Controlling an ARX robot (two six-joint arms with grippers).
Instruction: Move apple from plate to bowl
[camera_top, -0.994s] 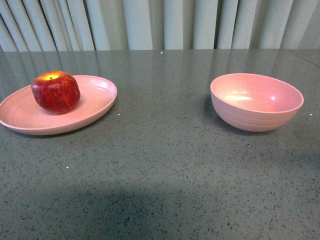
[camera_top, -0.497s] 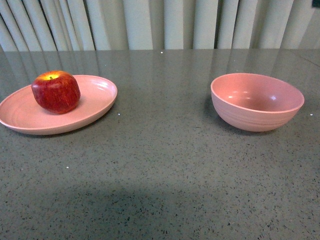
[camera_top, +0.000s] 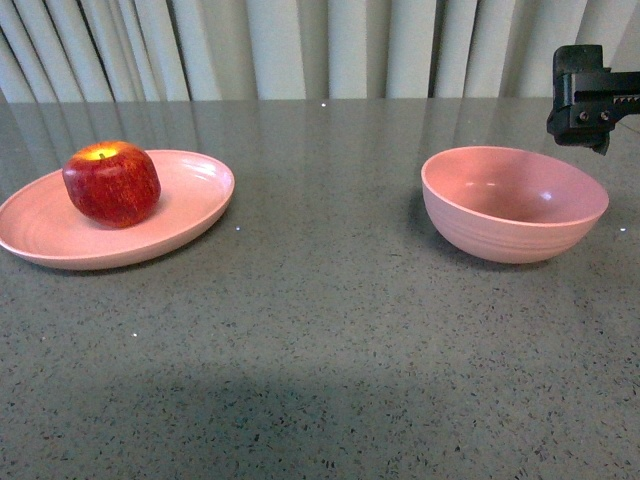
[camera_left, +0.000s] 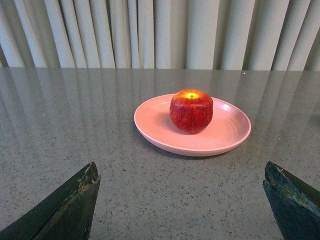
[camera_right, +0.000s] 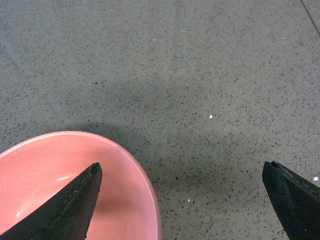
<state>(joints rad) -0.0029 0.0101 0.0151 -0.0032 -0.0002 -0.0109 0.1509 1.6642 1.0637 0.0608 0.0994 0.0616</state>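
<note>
Front view puts the round red apple with a yellow stem patch (camera_top: 111, 184) at about nine o'clock from the counter's middle, resting near the centre of the wide, shallow pink plate (camera_top: 195, 205). The deep, ridged pink bowl (camera_top: 500, 240) stands well apart at three o'clock, with nothing in it. A black part of my right arm (camera_top: 588, 95) shows at the bowl's one o'clock, above its rim. My right end effector (camera_right: 180, 200) is spread wide over the bowl's edge and the grey speckled counter (camera_top: 320, 330), holding nothing. My left end effector (camera_left: 180, 205) is spread too, facing the apple but well short of it. I judge this to be the approach, with nothing gripped yet. Next, the right end effector must straddle the bowl's rim and close gently on it.
</note>
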